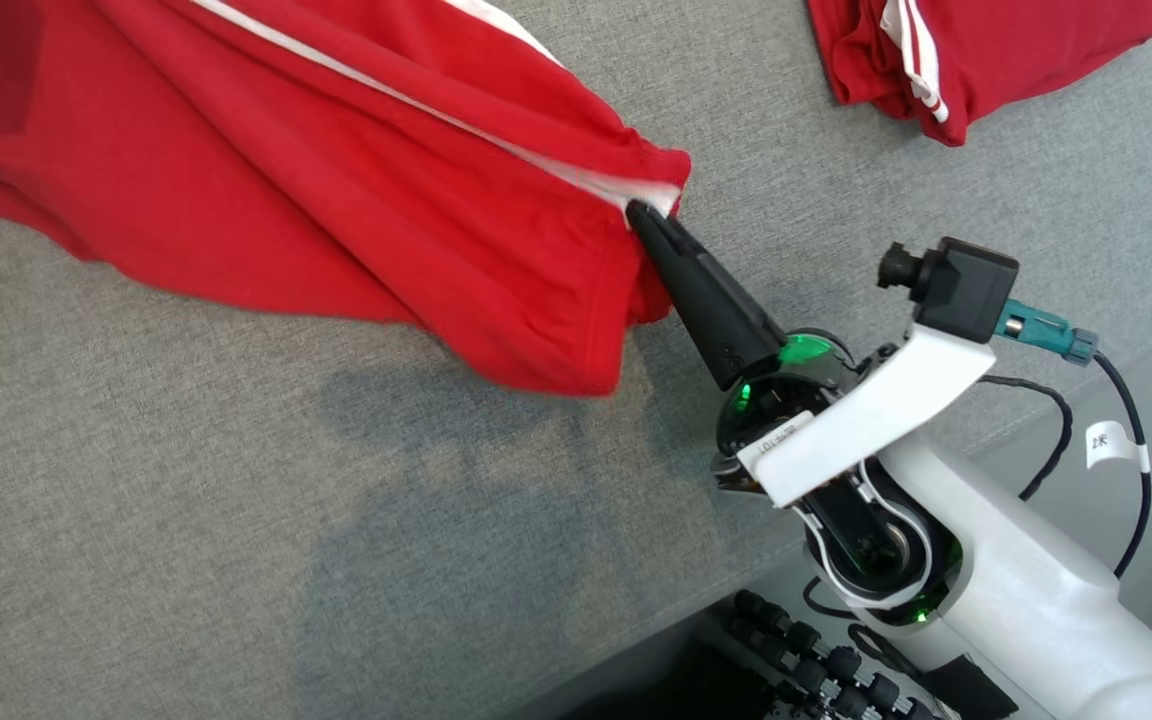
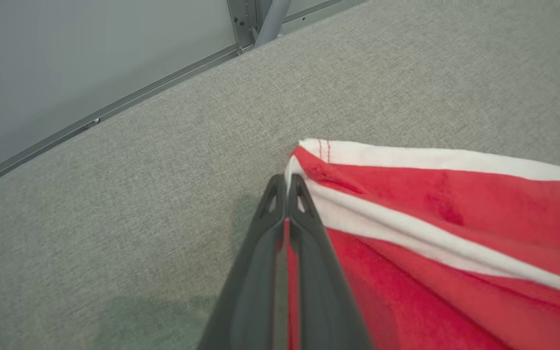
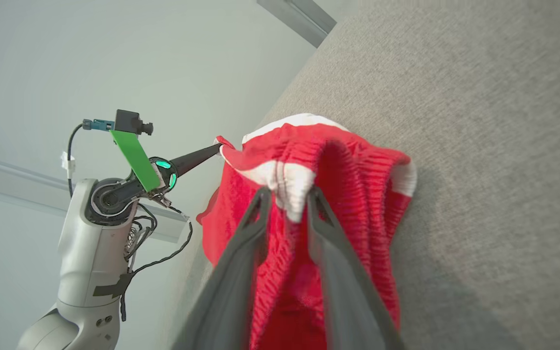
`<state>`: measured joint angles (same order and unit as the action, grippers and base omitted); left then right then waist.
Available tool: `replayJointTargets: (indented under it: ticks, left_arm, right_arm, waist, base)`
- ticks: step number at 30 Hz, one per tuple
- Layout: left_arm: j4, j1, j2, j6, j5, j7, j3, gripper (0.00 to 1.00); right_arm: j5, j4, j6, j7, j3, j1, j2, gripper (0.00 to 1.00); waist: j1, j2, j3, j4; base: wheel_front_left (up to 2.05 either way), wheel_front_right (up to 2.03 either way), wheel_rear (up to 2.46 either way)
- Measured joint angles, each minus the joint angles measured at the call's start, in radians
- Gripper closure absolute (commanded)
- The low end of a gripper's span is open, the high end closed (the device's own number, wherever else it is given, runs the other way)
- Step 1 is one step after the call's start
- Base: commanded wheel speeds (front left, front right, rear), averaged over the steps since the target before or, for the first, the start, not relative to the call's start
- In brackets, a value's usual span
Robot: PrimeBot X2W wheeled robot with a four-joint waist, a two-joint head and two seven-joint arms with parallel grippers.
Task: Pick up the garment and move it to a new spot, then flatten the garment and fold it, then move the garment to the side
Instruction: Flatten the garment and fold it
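The garment (image 1: 336,170) is red with white side stripes. It hangs stretched above the grey table, casting a shadow on it. My right gripper (image 1: 651,212) comes in from the lower right of the head view, holding a corner at the end of a white stripe. The left wrist view shows my left gripper (image 2: 287,182) pinching the hem of the garment (image 2: 430,233), fingers together. In the right wrist view my right gripper (image 3: 287,194) has its jaws a little apart, with the gathered waistband of the garment (image 3: 358,175) bunched between them. The left gripper (image 3: 217,147) holds the far corner.
A second red garment with white stripes (image 1: 976,60) lies folded at the table's far right. The grey fabric table (image 1: 236,550) ends in an edge running along the lower right, with floor and dark parts of my base (image 1: 816,670) beyond it.
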<state>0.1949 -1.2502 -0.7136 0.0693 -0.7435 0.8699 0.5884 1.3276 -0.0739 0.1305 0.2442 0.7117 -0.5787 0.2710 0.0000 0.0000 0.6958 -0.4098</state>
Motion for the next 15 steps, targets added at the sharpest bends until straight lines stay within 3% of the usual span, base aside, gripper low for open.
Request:
replayJointTargets:
  ticks: [1, 3, 10, 15]
  left_arm:
    - [0.004, 0.0, 0.0, 0.003, 0.005, -0.005, 0.0, 0.6]
    - [0.01, 0.001, 0.001, 0.005, 0.005, -0.011, 0.0, 0.0]
    - [-0.007, 0.063, 0.013, 0.006, -0.032, -0.088, -0.027, 0.0]
    - [-0.098, 0.145, 0.009, 0.015, -0.07, -0.178, -0.07, 0.0]
  right_arm:
    - [0.0, 0.001, 0.0, 0.003, -0.004, 0.002, 0.002, 0.0]
    - [-0.005, 0.003, 0.0, 0.008, -0.014, 0.012, 0.008, 0.0]
    - [-0.118, -0.01, 0.0, 0.015, -0.078, 0.075, 0.06, 0.0]
    - [-0.343, -0.01, 0.0, 0.018, -0.253, 0.18, 0.064, 0.0]
  waist:
    - [0.0, 0.0, -0.001, -0.001]
    - [0.0, 0.0, -0.004, -0.001]
    - [0.0, 0.0, -0.021, 0.003]
    - [0.0, 0.0, -0.04, 0.01]
  base:
    - [0.0, 0.0, 0.0]
    - [0.0, 0.0, 0.0]
    - [0.0, 0.0, 0.0]
    - [0.0, 0.0, 0.0]
